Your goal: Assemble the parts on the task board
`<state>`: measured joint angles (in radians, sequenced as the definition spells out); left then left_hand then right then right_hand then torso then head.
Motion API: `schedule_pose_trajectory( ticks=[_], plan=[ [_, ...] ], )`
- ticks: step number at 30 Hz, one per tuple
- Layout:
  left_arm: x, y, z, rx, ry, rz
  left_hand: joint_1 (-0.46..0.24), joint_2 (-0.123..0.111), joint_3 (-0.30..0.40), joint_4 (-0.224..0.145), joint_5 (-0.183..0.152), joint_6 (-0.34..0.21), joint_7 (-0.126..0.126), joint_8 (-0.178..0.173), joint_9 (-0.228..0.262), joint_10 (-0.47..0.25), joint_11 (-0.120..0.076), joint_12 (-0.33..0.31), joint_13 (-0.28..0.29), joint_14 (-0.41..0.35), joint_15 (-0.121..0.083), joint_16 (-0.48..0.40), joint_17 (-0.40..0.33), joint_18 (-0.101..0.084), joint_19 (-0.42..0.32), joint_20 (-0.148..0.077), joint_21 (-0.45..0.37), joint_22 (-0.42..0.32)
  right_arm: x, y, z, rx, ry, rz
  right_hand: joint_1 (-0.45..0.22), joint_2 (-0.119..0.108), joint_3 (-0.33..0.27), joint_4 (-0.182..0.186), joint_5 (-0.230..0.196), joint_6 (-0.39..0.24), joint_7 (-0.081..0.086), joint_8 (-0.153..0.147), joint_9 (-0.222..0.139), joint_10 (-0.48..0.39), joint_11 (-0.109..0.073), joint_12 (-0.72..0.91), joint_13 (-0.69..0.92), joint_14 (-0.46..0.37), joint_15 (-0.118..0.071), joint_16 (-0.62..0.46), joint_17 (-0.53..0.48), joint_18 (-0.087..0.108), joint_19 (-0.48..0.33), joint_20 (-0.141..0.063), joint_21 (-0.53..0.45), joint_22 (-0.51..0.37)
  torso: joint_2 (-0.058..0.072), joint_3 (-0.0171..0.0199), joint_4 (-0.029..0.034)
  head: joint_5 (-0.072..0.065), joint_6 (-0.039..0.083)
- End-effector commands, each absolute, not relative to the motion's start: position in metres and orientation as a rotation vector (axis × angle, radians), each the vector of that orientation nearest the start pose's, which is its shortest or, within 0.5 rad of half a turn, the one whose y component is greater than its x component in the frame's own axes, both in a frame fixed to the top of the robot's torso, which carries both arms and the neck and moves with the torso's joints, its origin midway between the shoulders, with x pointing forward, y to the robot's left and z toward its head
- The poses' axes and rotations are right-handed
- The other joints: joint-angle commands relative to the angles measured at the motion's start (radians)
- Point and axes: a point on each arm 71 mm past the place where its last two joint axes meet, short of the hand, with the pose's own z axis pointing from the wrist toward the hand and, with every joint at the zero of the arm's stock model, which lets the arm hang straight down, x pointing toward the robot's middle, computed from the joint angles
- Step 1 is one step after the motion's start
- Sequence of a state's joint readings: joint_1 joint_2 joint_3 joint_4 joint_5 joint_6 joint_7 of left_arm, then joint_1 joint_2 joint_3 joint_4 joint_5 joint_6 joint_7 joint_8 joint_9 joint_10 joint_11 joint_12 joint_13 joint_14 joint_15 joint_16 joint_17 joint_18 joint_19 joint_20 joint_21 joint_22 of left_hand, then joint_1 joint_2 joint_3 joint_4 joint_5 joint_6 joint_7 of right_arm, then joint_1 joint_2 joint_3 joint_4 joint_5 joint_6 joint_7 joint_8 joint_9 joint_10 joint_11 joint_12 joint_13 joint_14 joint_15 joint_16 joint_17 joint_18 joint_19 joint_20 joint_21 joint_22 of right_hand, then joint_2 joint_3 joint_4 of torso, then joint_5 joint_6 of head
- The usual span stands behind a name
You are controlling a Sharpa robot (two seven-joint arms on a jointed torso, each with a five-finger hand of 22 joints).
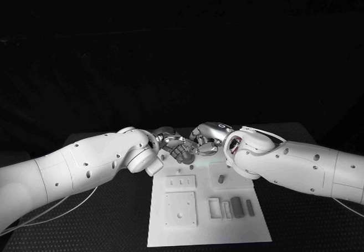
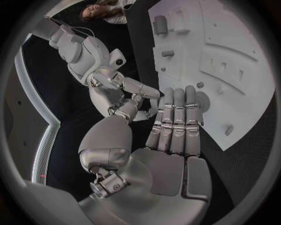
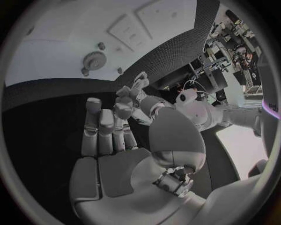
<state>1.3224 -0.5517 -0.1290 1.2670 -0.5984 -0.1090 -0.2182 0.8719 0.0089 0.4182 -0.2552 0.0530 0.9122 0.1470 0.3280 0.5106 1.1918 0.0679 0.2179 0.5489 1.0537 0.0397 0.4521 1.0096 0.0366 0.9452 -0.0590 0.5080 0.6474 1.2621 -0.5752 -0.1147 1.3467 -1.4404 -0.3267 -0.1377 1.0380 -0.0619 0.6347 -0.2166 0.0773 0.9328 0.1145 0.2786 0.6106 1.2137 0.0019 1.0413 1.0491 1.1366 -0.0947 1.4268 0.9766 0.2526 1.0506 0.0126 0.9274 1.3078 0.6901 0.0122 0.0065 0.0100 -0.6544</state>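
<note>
The left hand [image 1: 176, 149] and right hand [image 1: 206, 137] are being held close together over the far end of the task board [image 1: 208, 227]. In the wrist views, both are shown flat-fingered and holding nothing, with a round part [image 3: 93, 60] lying on the board.

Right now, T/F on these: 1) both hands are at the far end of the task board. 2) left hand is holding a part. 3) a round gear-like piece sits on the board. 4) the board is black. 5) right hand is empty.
1) True. The left hand and the right hand meet at the far end of the task board.
2) False. The left hand's flat fingers hold nothing.
3) True. A gear-like piece sits on the board.
4) False. The board is white; the table is black.
5) True. The right hand's palm is bare.
</note>
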Motion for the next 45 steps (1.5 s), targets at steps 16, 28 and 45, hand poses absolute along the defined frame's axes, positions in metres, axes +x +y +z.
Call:
schedule_pose_trajectory(
  ticks=[16, 28, 45],
  plan=[
    [0.5315, 0.1237, -0.1918, -0.543, 2.094, -1.012, -0.01, 0.057, 0.034, -0.003, -0.004, 0.055, -0.019, 0.011, 0.013, 0.036, -0.022, 0.002, 0.009, 0.009, -0.008, 0.004, 0.003, 0.009, 0.006, -0.006, -0.005, 0.01, 0.5084, -0.1062, -0.1878, -0.258, 1.666, 0.706, -0.011, -0.001, 0.002, 0.004, 0.002, 0.007, 0.002, -0.001, 0.001, 0.008, 0.002, -0.003, -0.001, 0.0, -0.005, 0.003, -0.002, 0.009, 0.004, -0.001, 0.002, 0.018, 0.0, 0.0004, 0.0002, 0.002, -0.004],
    [0.5311, 0.1234, -0.1929, -0.541, 2.108, -1.007, -0.046, 0.03, 0.031, 0.011, -0.004, 0.062, -0.021, 0.008, 0.014, 0.044, -0.024, -0.005, 0.009, 0.012, -0.011, 0.005, 0.004, 0.01, 0.008, -0.01, -0.006, 0.015, 0.5084, -0.1071, -0.188, -0.257, 1.667, 0.704, -0.01, 0.0, 0.002, 0.003, 0.002, 0.007, 0.001, -0.001, 0.002, 0.008, 0.002, -0.003, 0.0, 0.0, -0.005, 0.003, -0.002, 0.009, 0.004, -0.001, 0.002, 0.018, 0.0, 0.0002, 0.0004, 0.002, -0.006],
    [0.5319, 0.1238, -0.1924, -0.561, 2.093, -1.009, 0.002, 0.037, 0.091, -0.026, 0.087, 0.115, -0.043, 0.013, 0.023, 0.094, -0.042, 0.0, 0.021, 0.021, -0.016, 0.006, 0.002, 0.003, 0.016, -0.015, -0.006, 0.031, 0.5081, -0.1064, -0.188, -0.258, 1.669, 0.705, -0.01, 0.0, 0.002, 0.003, 0.002, 0.007, 0.001, -0.002, 0.003, 0.008, 0.002, -0.003, 0.0, 0.0, -0.005, 0.003, -0.002, 0.009, 0.004, -0.001, 0.002, 0.018, 0.0, -0.0003, 0.0004, 0.002, -0.009]
  ],
)
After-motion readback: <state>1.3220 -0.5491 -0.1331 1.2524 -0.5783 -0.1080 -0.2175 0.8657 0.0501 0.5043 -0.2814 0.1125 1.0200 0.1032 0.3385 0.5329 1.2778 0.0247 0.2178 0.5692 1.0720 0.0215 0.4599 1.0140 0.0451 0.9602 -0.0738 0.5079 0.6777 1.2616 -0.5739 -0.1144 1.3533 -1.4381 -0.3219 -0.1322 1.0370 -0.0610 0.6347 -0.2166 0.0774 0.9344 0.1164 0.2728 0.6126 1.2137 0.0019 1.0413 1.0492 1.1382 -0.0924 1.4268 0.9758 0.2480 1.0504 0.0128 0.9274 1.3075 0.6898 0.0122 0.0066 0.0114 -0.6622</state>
